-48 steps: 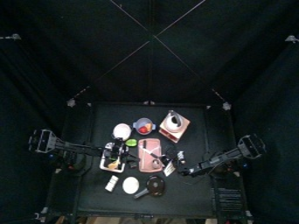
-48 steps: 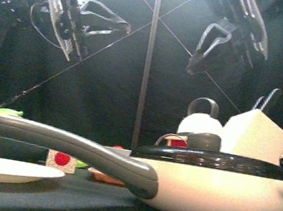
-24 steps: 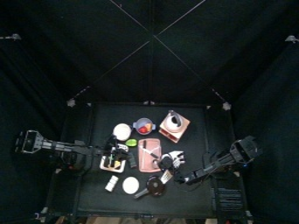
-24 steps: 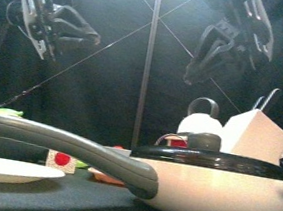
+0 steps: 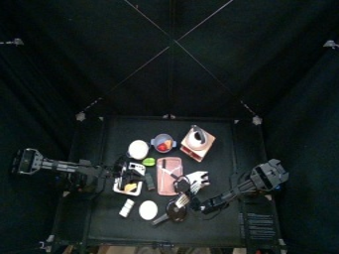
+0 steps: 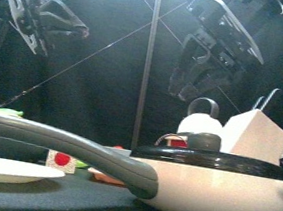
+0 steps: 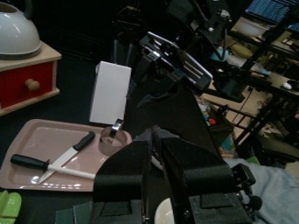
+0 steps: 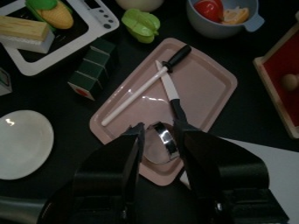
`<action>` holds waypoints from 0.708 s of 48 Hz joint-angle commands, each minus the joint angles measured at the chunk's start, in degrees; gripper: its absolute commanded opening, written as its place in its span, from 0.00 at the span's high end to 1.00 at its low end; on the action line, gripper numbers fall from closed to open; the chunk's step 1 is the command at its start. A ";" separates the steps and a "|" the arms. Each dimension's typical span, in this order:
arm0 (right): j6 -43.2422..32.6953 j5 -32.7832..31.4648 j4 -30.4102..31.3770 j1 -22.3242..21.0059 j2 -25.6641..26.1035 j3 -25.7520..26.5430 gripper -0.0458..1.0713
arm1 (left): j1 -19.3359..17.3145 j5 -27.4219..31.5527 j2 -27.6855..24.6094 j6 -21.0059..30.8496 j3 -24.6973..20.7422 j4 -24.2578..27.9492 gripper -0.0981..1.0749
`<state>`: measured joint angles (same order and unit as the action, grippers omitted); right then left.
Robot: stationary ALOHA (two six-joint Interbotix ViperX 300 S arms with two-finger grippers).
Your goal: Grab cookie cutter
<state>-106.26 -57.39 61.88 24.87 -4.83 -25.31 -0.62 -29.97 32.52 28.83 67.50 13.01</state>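
The cookie cutter (image 8: 163,138) is a small metal ring standing on the pink tray (image 8: 216,83), near the tray's edge. It also shows in the left wrist view (image 7: 114,140) next to a white box (image 7: 108,91). My right gripper (image 8: 163,131) (image 5: 199,198) hangs just above the cutter, jaws open with the ring between them, not touching. In the top view it is at the tray's front right. My left gripper (image 7: 152,142) is shut and empty, raised over the table's left side (image 5: 126,179).
On the tray lie a black-handled knife (image 8: 173,59) and a white utensil (image 8: 138,94). Around it are a toy oven (image 8: 52,22), a green fruit (image 8: 142,24), a fruit bowl (image 8: 222,10), a red box (image 8: 281,66) and a white plate (image 8: 24,131). A long-handled pot (image 6: 214,180) fills the front.
My right gripper has moved inward and down over the pink tray. My left gripper has drawn back to the left.
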 commanded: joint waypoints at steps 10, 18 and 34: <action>0.26 1.05 -3.96 -1.58 -1.93 1.76 0.31 | 0.09 -0.35 0.18 -0.18 -0.62 0.53 0.44; 0.26 2.55 -5.10 -3.16 -3.25 1.67 0.31 | 0.09 -0.79 0.18 -0.18 -0.62 1.76 0.40; 0.26 2.81 -4.39 -4.22 -3.78 0.79 0.31 | 0.09 -0.88 0.18 -0.09 -0.26 1.85 0.21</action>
<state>-106.08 -54.58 57.30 20.92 -9.58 -24.79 -0.62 -30.32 32.61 28.83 67.85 14.85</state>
